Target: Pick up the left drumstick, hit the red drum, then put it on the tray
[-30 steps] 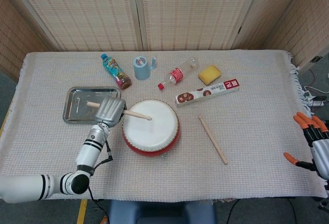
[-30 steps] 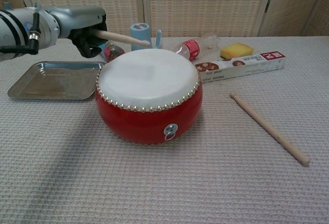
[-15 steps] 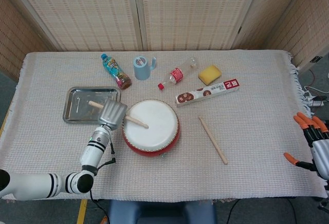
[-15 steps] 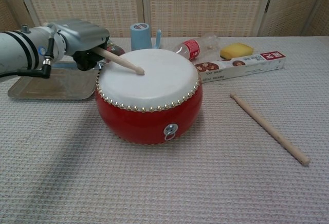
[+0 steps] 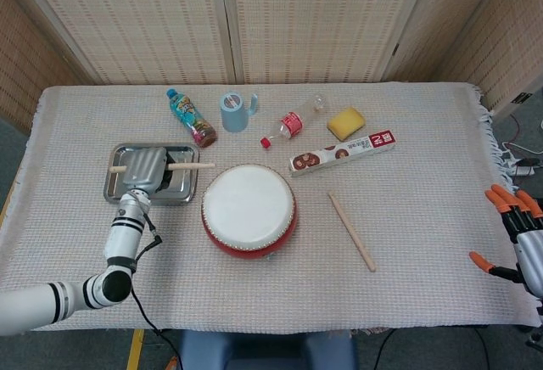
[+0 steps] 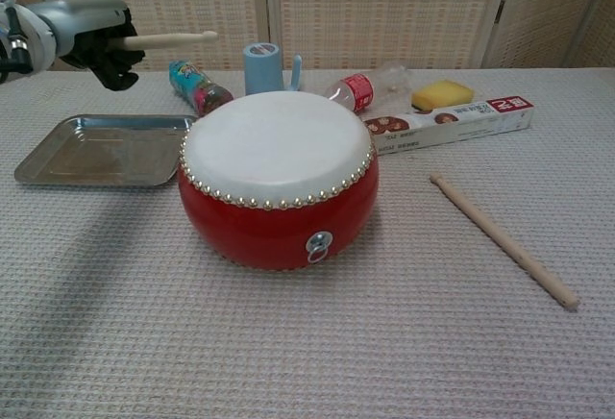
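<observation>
My left hand (image 5: 146, 170) (image 6: 91, 35) grips a wooden drumstick (image 5: 188, 165) (image 6: 168, 40) and holds it level in the air above the metal tray (image 5: 119, 193) (image 6: 67, 160). Its tip points right toward the drum. The red drum (image 5: 249, 210) (image 6: 279, 174) with its white skin stands at the table's middle, right of the tray, with nothing touching it. A second drumstick (image 5: 352, 231) (image 6: 503, 238) lies on the cloth to the drum's right. My right hand (image 5: 519, 238) hangs at the far right edge, off the table, fingers spread and holding nothing.
Along the back stand a colourful bottle (image 5: 191, 118) lying down, a blue mug, a clear bottle with red cap (image 5: 291, 121), a yellow sponge (image 5: 346, 122) and a long foil box (image 5: 343, 152). The woven cloth (image 5: 424, 200) covers the table.
My left hand has lifted the drumstick off the drum skin and swung it left, from over the drum to above the tray. The right hand has stayed put.
</observation>
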{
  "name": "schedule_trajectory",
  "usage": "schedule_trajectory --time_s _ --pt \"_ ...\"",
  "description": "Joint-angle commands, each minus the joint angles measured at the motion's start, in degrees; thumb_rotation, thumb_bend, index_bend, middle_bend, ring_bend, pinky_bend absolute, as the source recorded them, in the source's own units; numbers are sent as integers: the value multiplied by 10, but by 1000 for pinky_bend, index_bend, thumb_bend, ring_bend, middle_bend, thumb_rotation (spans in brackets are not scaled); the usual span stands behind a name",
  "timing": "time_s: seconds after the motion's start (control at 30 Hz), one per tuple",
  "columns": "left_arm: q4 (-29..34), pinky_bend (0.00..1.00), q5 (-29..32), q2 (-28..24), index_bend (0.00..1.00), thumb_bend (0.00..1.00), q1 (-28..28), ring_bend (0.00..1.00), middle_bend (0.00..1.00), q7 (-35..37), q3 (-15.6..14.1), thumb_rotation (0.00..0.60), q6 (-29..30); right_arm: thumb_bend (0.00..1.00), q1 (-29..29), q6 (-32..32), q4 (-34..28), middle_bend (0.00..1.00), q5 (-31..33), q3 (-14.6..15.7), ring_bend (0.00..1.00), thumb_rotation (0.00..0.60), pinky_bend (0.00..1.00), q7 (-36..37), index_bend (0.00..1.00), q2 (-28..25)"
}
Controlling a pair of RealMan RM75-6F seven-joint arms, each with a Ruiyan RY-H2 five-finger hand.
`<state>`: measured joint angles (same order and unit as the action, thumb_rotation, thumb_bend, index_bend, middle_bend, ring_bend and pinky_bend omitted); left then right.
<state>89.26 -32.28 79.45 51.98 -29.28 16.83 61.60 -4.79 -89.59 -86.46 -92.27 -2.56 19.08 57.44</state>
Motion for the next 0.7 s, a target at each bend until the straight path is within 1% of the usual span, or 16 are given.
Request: schedule_trajectory --time_s 0.03,0.2,0.37,0.5,0.57,0.7 --pt "-97 1000 -9 12 1000 815 -16 1000 1000 33 -9 600 -43 155 0 1 -4 13 0 0 0 600 0 -4 0 -1" --pt "-213 1000 -55 46 986 814 -13 1000 1000 57 -36 600 -108 155 1 4 -10 13 2 1 0 600 0 -12 0 -2" --pt "-301 1000 -88 69 952 802 -2 981 999 88 -45 600 -184 156 3 5 -20 13 7 0 0 600 0 -26 0 -5" --pt "-370 952 -97 97 895 784 11 886 920 110 -47 600 -245 155 2 12 -29 13 17 -2 0 600 0 -38 0 -5" --pt "-399 922 -99 113 869 775 16 850 885 116 -45 600 -258 155 1 16 -32 13 20 -3 0 600 0 -42 0 -4" --pt "-460 847 -101 149 801 748 27 739 786 125 -43 600 -287 156 -2 22 -38 13 26 -6 0 600 0 -52 0 -3"
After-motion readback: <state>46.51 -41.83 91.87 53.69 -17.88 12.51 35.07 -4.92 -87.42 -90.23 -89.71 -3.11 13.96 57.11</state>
